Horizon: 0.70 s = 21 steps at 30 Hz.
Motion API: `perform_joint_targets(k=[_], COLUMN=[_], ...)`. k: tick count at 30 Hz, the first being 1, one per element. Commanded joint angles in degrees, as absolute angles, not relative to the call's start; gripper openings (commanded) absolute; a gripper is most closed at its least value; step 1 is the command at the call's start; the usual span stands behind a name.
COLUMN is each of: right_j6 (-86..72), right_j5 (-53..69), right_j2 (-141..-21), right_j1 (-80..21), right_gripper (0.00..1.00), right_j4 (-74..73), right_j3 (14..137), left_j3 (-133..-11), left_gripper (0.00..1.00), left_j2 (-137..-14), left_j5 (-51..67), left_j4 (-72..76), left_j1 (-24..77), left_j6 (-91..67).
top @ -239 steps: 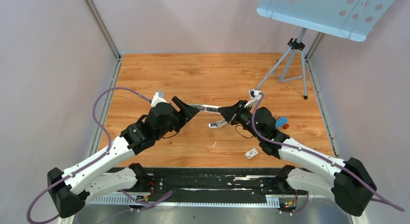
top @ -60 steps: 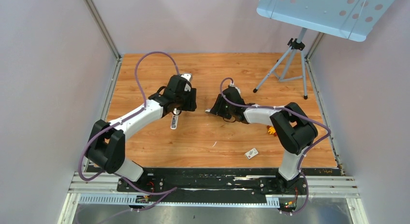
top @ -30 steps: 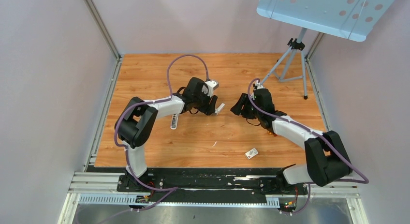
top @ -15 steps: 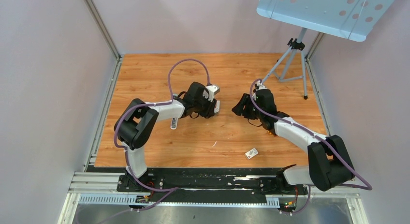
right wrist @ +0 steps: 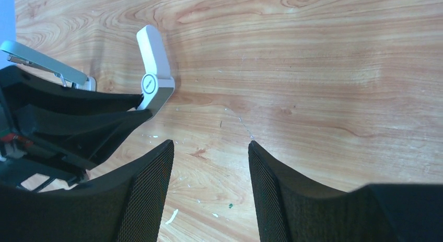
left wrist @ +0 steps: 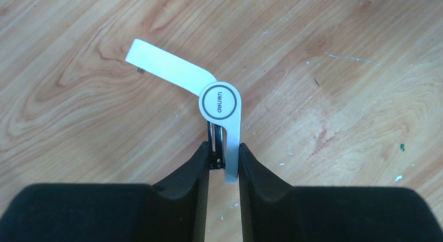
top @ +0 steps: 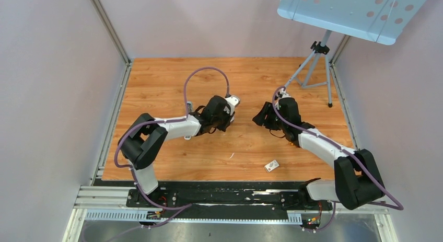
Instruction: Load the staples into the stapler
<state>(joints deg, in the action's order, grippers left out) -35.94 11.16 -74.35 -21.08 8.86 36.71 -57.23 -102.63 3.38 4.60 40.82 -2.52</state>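
Stapler [left wrist: 219, 103]: metal end clamped in the narrow-set left gripper [left wrist: 223, 157], white cover swung out. Right gripper [right wrist: 209, 150]: part open, holding nothing, facing it mid-table [top: 156, 80], all edges well apart.

We see the stapler [left wrist: 219, 103] as smooth white plastic with a soft sheen, and bright bare metal shows at its 6 o'clock end between the matt black fingers [left wrist: 183, 184] of the left gripper [left wrist: 223, 150]. The right gripper [right wrist: 209, 148] has matt black pads [right wrist: 149, 189] with a fine mesh texture. The table [left wrist: 339, 69] is lightly glossy wood grain, scuffed and flecked white toward 5 o'clock
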Motion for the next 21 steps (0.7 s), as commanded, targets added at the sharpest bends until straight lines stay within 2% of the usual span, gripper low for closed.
perform_joint_targets(k=[1, 6, 9, 13, 21], right_j6=[-35.4, -34.8, -34.6, -34.3, -33.4], right_j5=[11.5, 11.4, 11.0, 10.0, 5.7], right_j2=[-71.9, -69.3, -66.3, -62.7, -54.4], right_j1=[-19.7, -19.3, -18.8, -18.5, -17.1], right_gripper=[0.58, 0.59, 0.59, 0.59, 0.60], right_j4=[7.1, 5.4, 4.4, 2.9, -3.9], right_j3=[35.1, 34.1, 33.1, 31.8, 29.6], left_j3=[-56.1, -60.7, -64.6, -70.0, -79.8], left_gripper=[0.16, 0.12, 0.11, 0.12, 0.12], left_j2=[-99.0, -100.1, -102.7, -108.1, -118.0], left_j5=[-9.9, -33.9, -43.4, -49.9, -53.1], left_j4=[3.6, -13.3, -25.8, -38.7, -50.9], left_j1=[44.8, 49.9, 52.0, 55.1, 58.7], left_j6=[-3.3, -9.9, -15.0, -20.1, -24.5])
